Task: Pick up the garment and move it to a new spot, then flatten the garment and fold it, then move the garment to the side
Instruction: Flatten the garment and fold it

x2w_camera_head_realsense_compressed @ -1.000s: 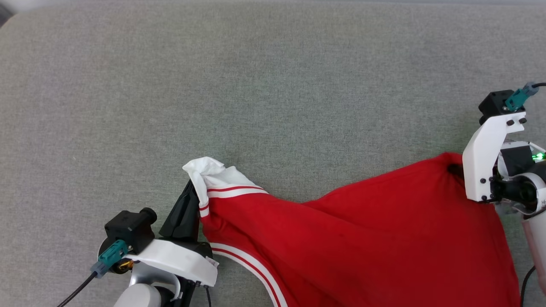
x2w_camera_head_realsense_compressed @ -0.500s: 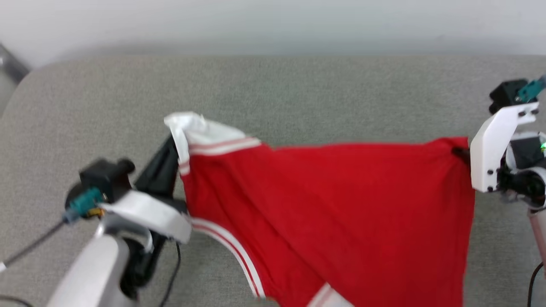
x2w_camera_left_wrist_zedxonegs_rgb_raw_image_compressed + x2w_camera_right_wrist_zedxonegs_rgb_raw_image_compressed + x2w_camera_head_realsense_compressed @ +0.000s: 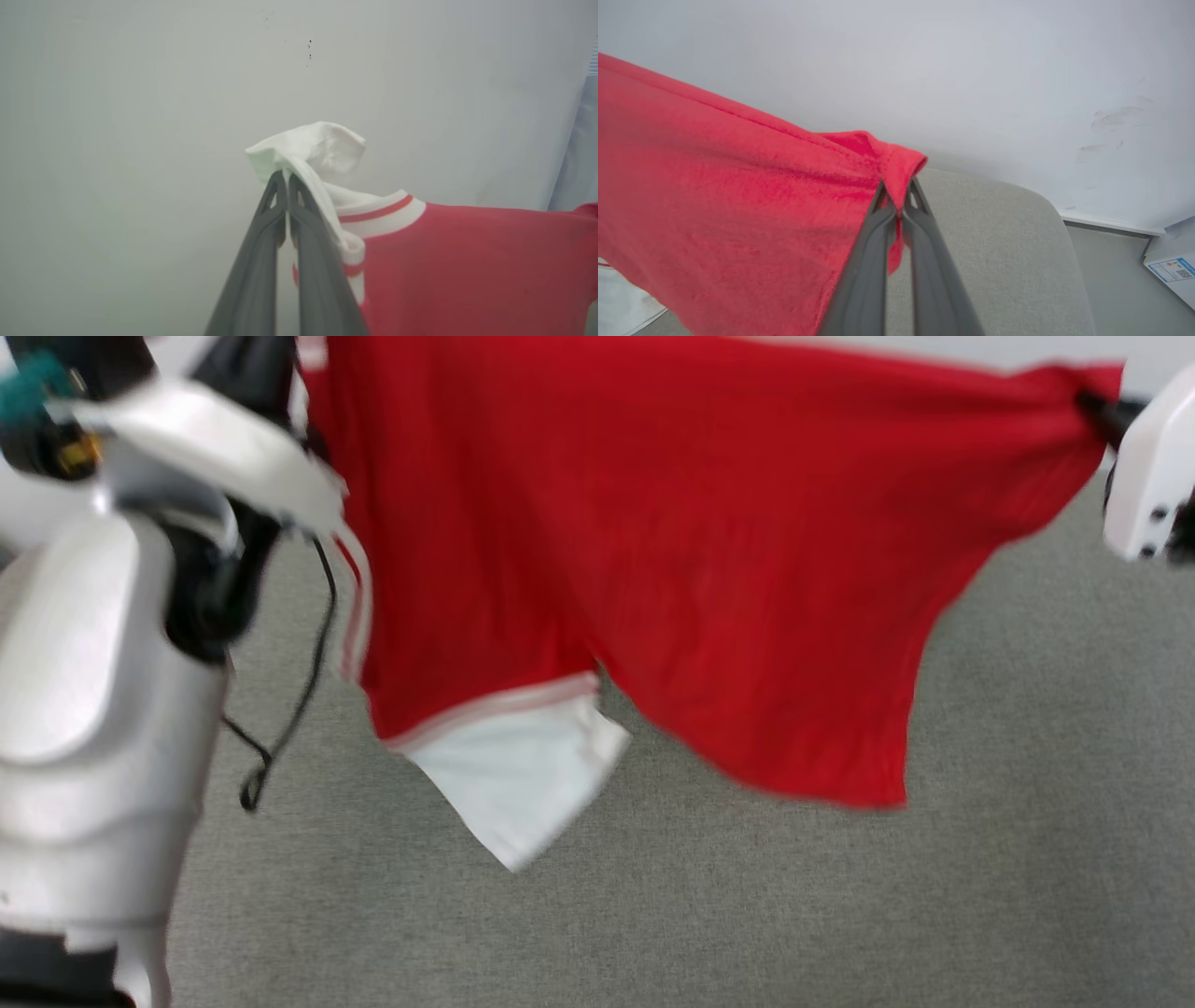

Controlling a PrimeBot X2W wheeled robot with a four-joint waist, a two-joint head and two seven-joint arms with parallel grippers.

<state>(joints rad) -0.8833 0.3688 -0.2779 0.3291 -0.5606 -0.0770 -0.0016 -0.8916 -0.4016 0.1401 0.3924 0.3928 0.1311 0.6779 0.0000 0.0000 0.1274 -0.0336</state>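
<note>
Red jersey T-shirt (image 3: pixel 653 551), white striped-trim sleeves, just lifted off grey fabric cushion (image 3: pixel 1027 821), hangs stretched above it. My left gripper (image 3: pixel 286 179) pinches white sleeve (image 3: pixel 322 149), right gripper (image 3: pixel 899 196) red corner (image 3: pixel 896 161). Pickup done; relocate next.

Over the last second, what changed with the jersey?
Both arms raised the red jersey clear of the grey fabric surface; it now hangs spread between them, one white sleeve dangling. The head camera shifted too. Unchanged: left gripper shut on the other sleeve, right gripper shut on a red corner.
</note>
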